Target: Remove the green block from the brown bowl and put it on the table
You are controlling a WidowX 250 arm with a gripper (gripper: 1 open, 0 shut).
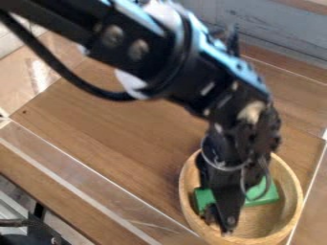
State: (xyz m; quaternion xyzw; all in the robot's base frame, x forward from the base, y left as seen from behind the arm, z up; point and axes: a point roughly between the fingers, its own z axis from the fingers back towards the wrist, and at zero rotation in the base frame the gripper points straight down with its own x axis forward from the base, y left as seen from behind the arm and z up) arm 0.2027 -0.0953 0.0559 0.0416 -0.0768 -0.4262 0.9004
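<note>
The gripper (228,212) is lowered into the brown bowl (296,203). The green block (263,194) lies in the bowl, behind and beside the jaws, partly hidden. Jaw opening and any hold on the block cannot be determined.

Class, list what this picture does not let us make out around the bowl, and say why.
- Part of the green block: in the camera view, the claw covers its middle.
- The claw's grip: whether it pinches the block cannot be told; its dark fingers overlap and blur together.
- The bowl's far inner wall: hidden behind the claw.
- The arm's upper end: cut off by the top edge.
</note>
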